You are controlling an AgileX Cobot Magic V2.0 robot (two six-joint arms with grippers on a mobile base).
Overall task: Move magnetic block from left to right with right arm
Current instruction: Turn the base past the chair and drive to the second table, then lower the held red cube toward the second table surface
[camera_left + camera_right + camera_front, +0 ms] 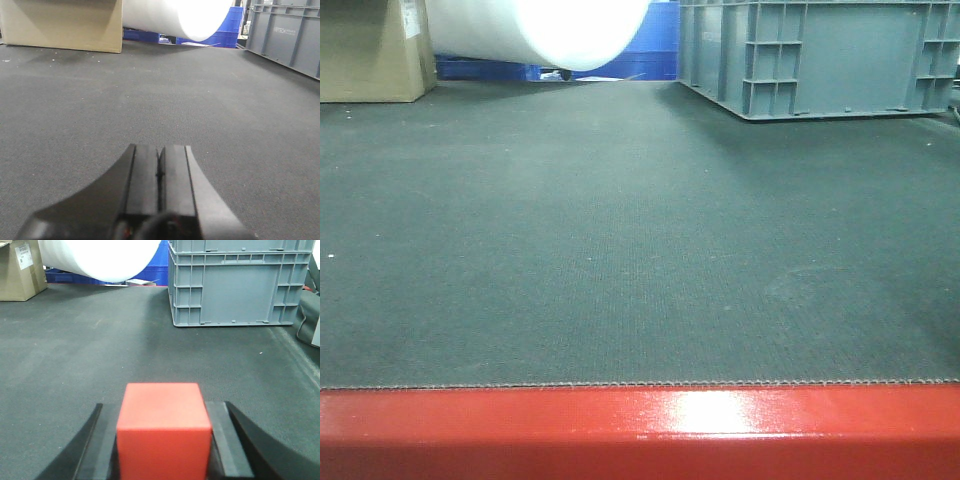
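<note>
The magnetic block (pixel 163 430), a plain red cube, fills the space between the two black fingers of my right gripper (pixel 163 412), which is shut on it well above the dark mat (pixel 100 350). Both fingers press flat against the cube's sides. My left gripper (pixel 160 160) is shut with nothing between its pads and hovers well above the mat. In the front view neither gripper nor the block shows; the mat (pixel 620 250), the glossy red table edge (pixel 640 430) and the things at the back appear.
A grey plastic crate (pixel 235 282) stands at the back right. A cardboard box (pixel 62 25) sits at the back left, and a large white roll (pixel 580 30) lies between them in front of blue bins (pixel 225 30).
</note>
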